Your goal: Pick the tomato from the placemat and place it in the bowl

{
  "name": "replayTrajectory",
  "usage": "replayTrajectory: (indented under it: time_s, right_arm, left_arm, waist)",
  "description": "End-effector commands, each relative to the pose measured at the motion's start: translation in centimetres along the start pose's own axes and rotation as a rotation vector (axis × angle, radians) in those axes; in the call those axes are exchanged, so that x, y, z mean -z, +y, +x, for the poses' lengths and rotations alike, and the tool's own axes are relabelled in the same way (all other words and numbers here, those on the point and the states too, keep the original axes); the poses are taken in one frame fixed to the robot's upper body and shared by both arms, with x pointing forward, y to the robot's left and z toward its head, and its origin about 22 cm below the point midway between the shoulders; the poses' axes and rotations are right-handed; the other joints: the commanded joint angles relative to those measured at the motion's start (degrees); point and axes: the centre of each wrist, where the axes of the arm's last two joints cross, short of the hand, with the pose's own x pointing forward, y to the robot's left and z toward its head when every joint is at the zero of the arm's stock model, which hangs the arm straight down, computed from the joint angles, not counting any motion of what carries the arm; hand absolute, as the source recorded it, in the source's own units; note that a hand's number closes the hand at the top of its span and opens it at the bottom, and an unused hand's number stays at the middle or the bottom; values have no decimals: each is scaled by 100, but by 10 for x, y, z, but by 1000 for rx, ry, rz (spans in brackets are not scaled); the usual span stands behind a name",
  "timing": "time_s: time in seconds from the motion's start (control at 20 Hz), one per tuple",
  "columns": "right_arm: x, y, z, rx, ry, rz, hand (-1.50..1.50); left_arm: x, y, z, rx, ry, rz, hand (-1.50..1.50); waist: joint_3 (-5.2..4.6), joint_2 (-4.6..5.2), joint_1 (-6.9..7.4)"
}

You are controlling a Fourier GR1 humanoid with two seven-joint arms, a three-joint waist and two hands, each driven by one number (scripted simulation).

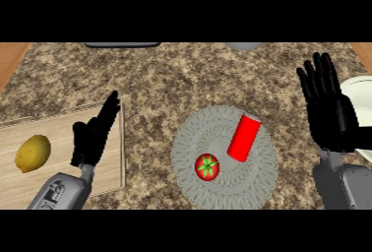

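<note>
Tomato [207, 166] lies untouched on the round grey placemat [196, 130], just beside a red can [244, 137]. Both hands are wide open and hold nothing: right hand [328, 113] beside the white bowl [359, 91], left hand [93, 138] at the cutting board [58, 130].

Kitchen counter, food-prep layout.
Speckled stone counter [167, 78]. Wooden board [51, 125] at left with a lemon [33, 153] on it. Round woven placemat [218, 189] mid-counter holds a tomato [207, 166] and a red cylinder [244, 137]. White bowl [359, 91] at right edge, partly cut off. Produce, board and tableware all say kitchen.
</note>
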Motion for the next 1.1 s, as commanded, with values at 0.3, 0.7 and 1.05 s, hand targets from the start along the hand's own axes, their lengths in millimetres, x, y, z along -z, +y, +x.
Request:
replayTrajectory:
  time_s: [0.3, 0.7, 1.05]
  right_arm:
    - [-51, -27, -18, -754, 115, -54, 150]
    - [-90, 104, -66, -712, 140, -59, -150]
    - [-51, 90, -30, -1131, 389, 87, -150]
  left_arm:
    - [-3, -13, 25, 5, -146, -172, 0]
    - [-14, -16, 33, -37, -168, -301, 0]
    - [-20, -15, 19, -27, -149, -288, 0]
  waist:
    - [-304, -23, -292]
    - [-84, -42, 88]
    - [-110, -79, 105]
